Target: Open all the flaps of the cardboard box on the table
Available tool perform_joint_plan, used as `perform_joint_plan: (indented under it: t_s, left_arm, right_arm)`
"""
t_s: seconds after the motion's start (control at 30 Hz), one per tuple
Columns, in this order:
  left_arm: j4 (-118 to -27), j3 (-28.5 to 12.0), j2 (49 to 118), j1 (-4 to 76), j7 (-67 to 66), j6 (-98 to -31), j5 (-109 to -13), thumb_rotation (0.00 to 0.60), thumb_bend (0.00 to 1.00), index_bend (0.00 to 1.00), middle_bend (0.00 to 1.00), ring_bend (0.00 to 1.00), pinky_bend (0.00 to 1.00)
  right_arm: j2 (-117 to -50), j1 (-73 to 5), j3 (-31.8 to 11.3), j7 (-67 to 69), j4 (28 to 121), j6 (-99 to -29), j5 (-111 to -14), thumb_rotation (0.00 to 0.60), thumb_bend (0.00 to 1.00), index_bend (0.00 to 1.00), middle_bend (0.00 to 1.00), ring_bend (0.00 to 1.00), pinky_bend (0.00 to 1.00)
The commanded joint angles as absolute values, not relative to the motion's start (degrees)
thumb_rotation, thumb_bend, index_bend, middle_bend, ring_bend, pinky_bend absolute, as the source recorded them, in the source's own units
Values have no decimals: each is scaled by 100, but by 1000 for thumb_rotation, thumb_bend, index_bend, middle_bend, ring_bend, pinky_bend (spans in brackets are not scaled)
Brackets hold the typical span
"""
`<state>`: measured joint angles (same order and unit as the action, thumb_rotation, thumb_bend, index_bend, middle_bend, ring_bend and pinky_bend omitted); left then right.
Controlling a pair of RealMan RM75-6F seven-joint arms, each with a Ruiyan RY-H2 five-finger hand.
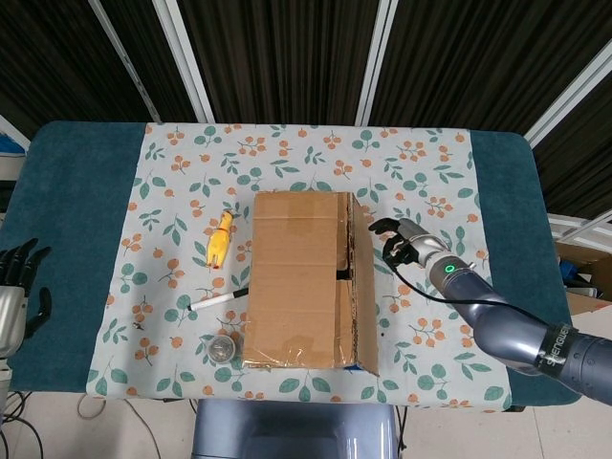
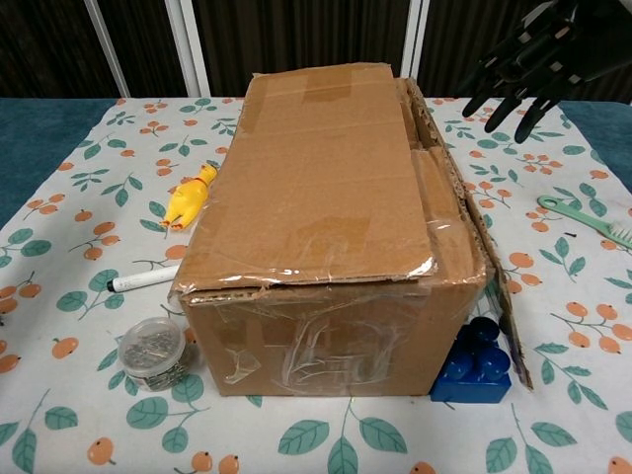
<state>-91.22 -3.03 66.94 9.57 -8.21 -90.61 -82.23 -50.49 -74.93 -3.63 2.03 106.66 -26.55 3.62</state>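
Fingers (image 2: 499,94) of my right hand (image 2: 533,59) hang spread and pointing down, holding nothing, just off the right side of the cardboard box (image 1: 306,277) and above the cloth. The box sits mid-table on the patterned tablecloth (image 1: 172,163), its broad top flap lying flat under torn clear tape, while a side flap (image 2: 494,286) already leans out along the right edge. My left hand (image 1: 14,287) waits at the far left table edge, well apart from everything, fingers apart and empty. To do this step well, I judge I should bring the right fingertips in under the free long edge of the top flap, near its middle, and lift in an arc rather than drag, so the box does not slide toward the rubber chicken (image 1: 220,239), marker (image 1: 218,300) or clip jar (image 2: 153,351). A blue block (image 2: 474,365) wedged at the near right corner may steady it. No brand, label or readable writing shows on the box.
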Motion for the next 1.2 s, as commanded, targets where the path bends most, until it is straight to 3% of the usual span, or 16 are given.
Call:
perform_joint_plan:
  t_s: [0.03, 1.2]
  left_arm:
    - [-9126, -328, 6690, 942, -813, -9049, -8210, 600, 586, 156, 77, 98, 118]
    - [-9137, -608, 6642, 811, -558, -8949, -8128, 600, 585, 149, 61, 99, 118]
  right_arm:
    - [-5081, -7593, -339, 226, 10683, -2634, 401, 600, 903, 216, 182, 292, 425]
    - [-5059, -8336, -192, 1054, 10645, -1874, 538, 600, 901, 216, 207, 333, 426]
